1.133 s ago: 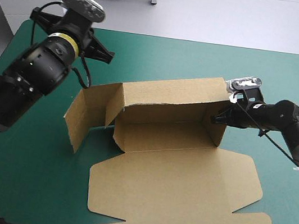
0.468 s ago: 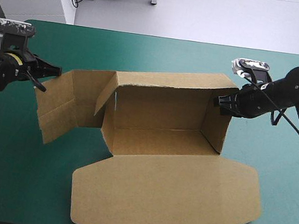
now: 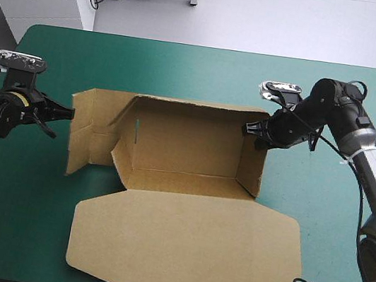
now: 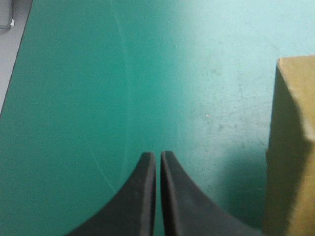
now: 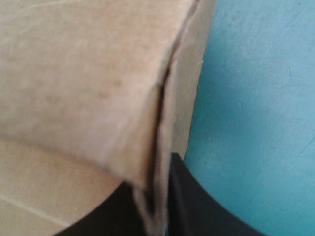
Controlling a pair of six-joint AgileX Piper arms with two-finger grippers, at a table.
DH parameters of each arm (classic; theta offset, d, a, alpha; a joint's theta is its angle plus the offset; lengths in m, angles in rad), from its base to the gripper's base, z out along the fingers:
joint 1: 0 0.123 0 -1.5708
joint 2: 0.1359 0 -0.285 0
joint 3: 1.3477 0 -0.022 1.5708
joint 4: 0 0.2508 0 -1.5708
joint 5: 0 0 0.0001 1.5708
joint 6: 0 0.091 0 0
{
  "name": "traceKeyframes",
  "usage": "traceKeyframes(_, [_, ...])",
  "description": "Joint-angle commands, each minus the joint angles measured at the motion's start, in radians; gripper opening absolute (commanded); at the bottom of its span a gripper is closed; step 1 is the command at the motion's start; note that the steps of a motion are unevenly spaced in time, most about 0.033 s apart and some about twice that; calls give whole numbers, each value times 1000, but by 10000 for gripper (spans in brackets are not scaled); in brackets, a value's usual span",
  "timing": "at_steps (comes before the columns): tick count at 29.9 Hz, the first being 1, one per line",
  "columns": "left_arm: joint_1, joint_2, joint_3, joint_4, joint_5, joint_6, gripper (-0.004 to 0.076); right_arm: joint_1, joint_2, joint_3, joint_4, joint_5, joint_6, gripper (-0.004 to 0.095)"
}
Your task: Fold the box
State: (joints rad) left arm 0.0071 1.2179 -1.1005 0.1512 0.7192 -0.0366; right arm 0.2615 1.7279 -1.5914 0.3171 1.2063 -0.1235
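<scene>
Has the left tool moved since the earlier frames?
Yes. The left tool has swung away from the far side of the table toward its left edge, and now sits shut beside the left flap of the box.

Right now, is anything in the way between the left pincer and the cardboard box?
Nothing visible. The left pincer is shut and empty beside the outer left flap of the box, with only bare teal-green cover in the narrow gap. The right pincer is shut on the box's right wall.
</scene>
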Motion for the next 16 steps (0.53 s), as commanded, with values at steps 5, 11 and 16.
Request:
traceKeyframes(5, [92, 35, -49, -51, -16, 16, 16, 28, 38, -23, -51, -173, 40, 280])
traceKeyframes(11, [114, 62, -56, -186, -2, 108, 16, 28, 40, -50, -56, -304, 40, 430])
traceKeyframes(16, [114, 86, -56, -208, 13, 131, 16, 28, 40, -172, -59, -225, 36, 431])
